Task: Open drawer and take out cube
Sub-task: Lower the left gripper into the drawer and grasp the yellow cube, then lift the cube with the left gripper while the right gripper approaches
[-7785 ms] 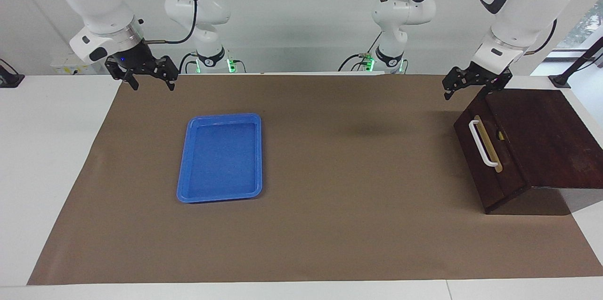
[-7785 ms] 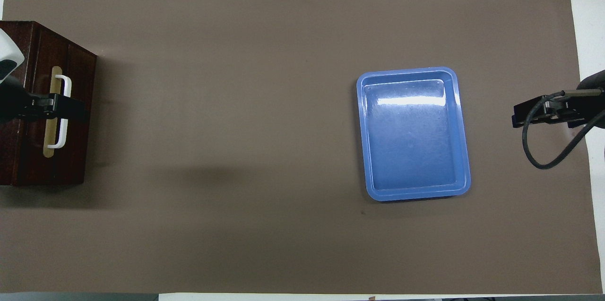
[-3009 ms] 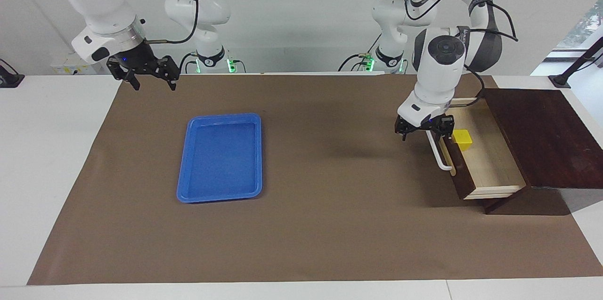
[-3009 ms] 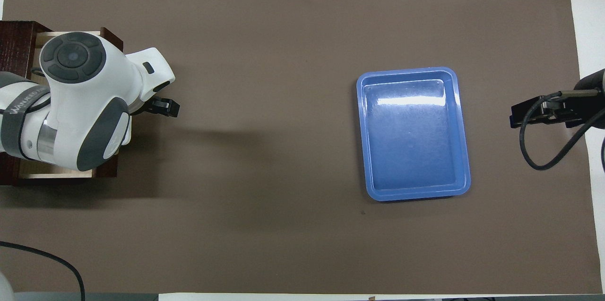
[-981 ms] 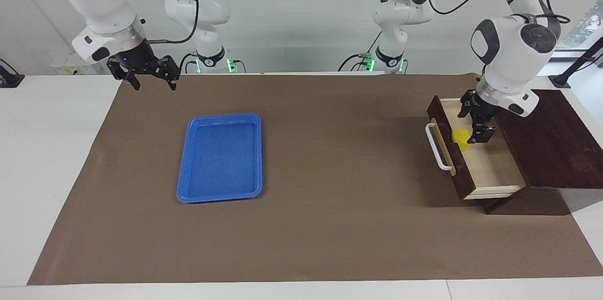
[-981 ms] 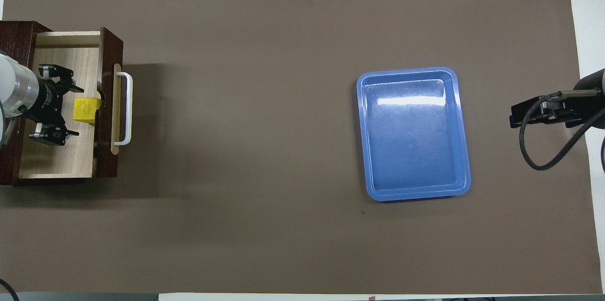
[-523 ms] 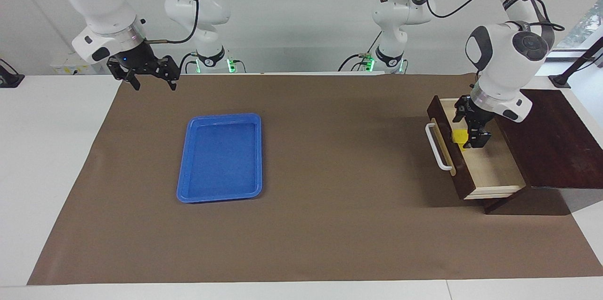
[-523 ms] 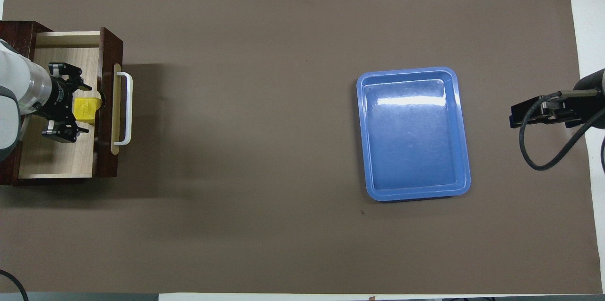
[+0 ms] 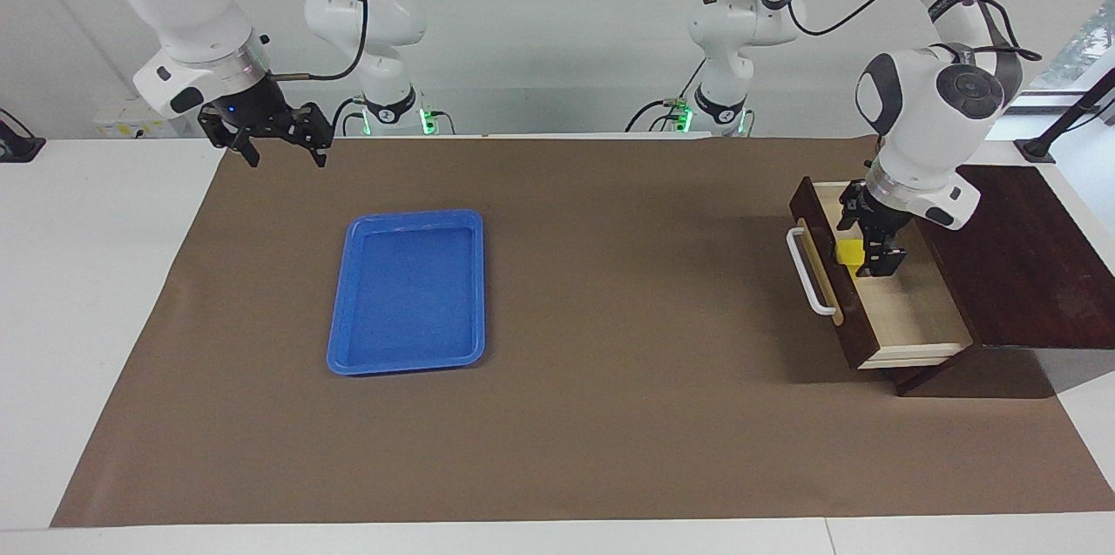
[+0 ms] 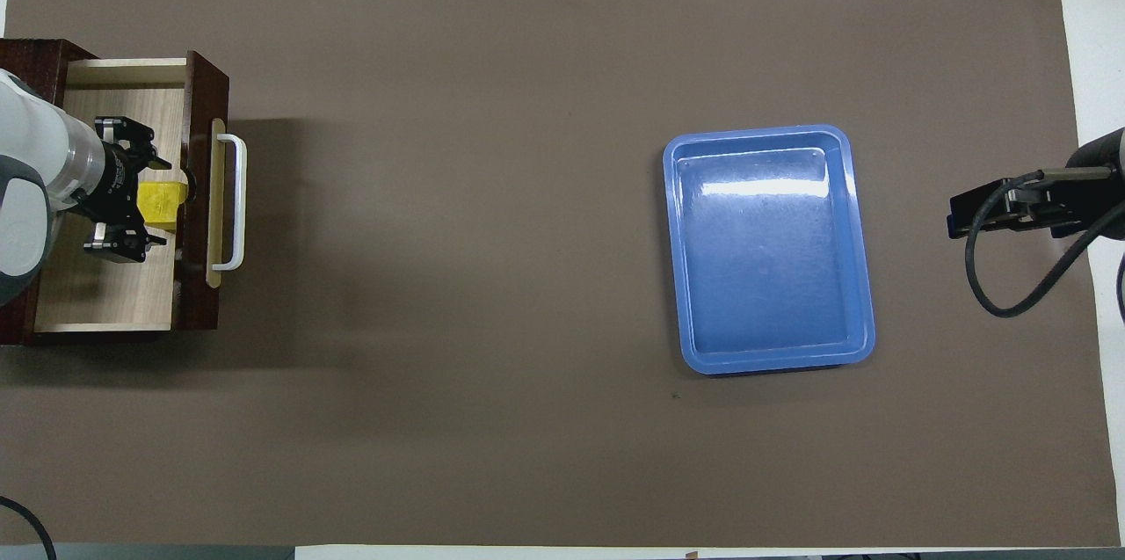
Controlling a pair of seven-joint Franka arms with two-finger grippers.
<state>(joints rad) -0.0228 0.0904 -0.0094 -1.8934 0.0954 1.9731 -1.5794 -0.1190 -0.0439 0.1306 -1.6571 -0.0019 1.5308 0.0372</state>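
Observation:
The dark brown drawer (image 9: pixel 910 311) stands pulled out of its dark wooden box (image 9: pixel 1019 250) at the left arm's end of the table, its white bar handle (image 9: pixel 806 272) facing the table's middle. The yellow cube (image 9: pixel 848 253) lies on the pale floor just inside the drawer's front panel. My left gripper (image 9: pixel 867 243) is down in the drawer, open, with one finger on each side of the cube. In the overhead view the cube (image 10: pixel 163 201) shows between the left gripper's (image 10: pixel 148 200) spread fingers, inside the drawer (image 10: pixel 105 296). My right gripper (image 9: pixel 274 141) waits open above the table's right-arm end.
A blue plastic tray (image 9: pixel 409 215) lies on the brown mat toward the right arm's end, also in the overhead view (image 10: pixel 760 134). The drawer's walls and front panel close in on the left gripper. The right gripper (image 10: pixel 993 208) hangs beside the tray.
The left gripper has shifted a little toward the drawer's front panel, so its fingers now flank the cube. The drawer has been pulled out with the cube in it, and the right arm has not moved.

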